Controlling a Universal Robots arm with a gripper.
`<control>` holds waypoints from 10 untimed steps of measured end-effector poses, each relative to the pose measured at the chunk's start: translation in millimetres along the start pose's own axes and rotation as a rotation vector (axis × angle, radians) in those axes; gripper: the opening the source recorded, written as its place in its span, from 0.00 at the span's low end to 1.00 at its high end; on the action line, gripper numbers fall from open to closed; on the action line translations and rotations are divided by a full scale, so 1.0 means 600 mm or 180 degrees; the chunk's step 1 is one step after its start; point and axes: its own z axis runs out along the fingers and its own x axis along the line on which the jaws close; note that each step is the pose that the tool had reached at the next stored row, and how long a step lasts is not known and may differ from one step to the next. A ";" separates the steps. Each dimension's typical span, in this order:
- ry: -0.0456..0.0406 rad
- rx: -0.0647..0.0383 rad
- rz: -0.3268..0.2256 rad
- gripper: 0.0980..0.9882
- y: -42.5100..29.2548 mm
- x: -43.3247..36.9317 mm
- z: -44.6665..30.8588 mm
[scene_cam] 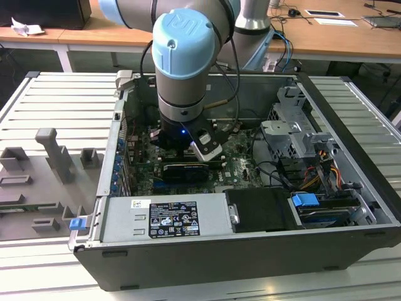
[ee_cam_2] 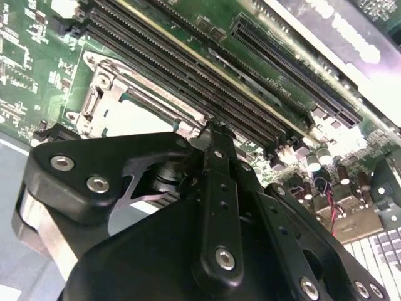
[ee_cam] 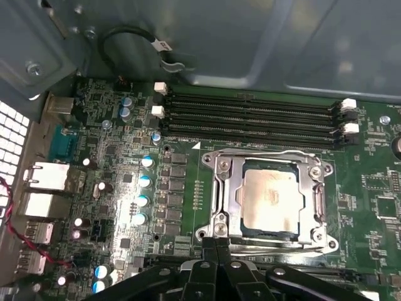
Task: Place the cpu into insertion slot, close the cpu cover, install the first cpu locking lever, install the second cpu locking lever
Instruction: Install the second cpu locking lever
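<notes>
In the exterior view, grey fixture blocks (scene_cam: 53, 157) sit at the far left on the slatted table (scene_cam: 62, 100), right beside the open computer case (scene_cam: 250, 257). At frame centre the arm (scene_cam: 185, 69) reaches straight down into the case, and its bulk hides the board beneath; the black card (scene_cam: 182, 170) lies just below it. To the right stand a metal drive cage (scene_cam: 294, 135) and a blue connector (scene_cam: 305, 202).

In the first wrist view, capacitors (ee_cam: 145, 182) and rear ports (ee_cam: 44, 179) fill the left part. The memory slots (ee_cam: 250, 119) run across the upper middle. Right of centre the cpu (ee_cam: 270, 202) lies flat in the slot (ee_cam: 225, 210), with the cover (ee_cam: 316, 200) shut down around it. The gripper (ee_cam: 216, 246) is at the bottom centre, its fingers pressed together with nothing between them, the tips just beside the socket's lower left corner.

In the second wrist view the gripper (ee_cam_2: 213, 128) blocks much of the cover (ee_cam_2: 100, 94).
</notes>
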 end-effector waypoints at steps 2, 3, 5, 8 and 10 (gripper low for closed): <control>-0.0002 -0.0021 -0.0002 0.01 -0.001 0.001 0.004; -0.0002 -0.0029 -0.0003 0.01 -0.002 0.001 0.006; -0.0003 -0.0046 -0.0005 0.01 -0.002 0.004 0.009; -0.0003 -0.0075 -0.0010 0.01 -0.003 0.005 0.012; -0.0005 -0.0105 -0.0016 0.01 -0.004 0.005 0.016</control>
